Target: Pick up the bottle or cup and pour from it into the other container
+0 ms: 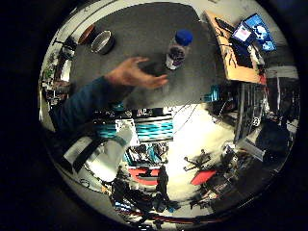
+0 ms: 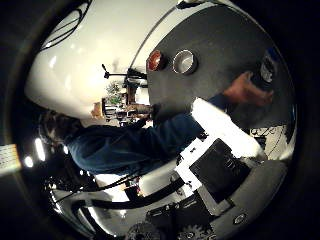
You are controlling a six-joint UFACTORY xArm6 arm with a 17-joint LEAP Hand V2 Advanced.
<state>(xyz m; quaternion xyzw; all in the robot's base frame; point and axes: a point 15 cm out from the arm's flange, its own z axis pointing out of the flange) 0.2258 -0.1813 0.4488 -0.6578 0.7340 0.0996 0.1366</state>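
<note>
Dark grey desk (image 1: 144,29), bottle (image 1: 177,50) with blue cap standing upright on it, person's open hand (image 1: 137,74) on the desk just beside the bottle, metal cup (image 1: 102,42) well apart from the bottle, red bowl (image 2: 156,60) near the cup, robot hand (image 2: 220,150) away from the bottle, fingers open or curled, cannot tell.

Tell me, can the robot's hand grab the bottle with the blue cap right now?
Probably not yet. A person's hand reaches across the grey table right beside the bottle, and the robot's hand appears well back from it.
</note>
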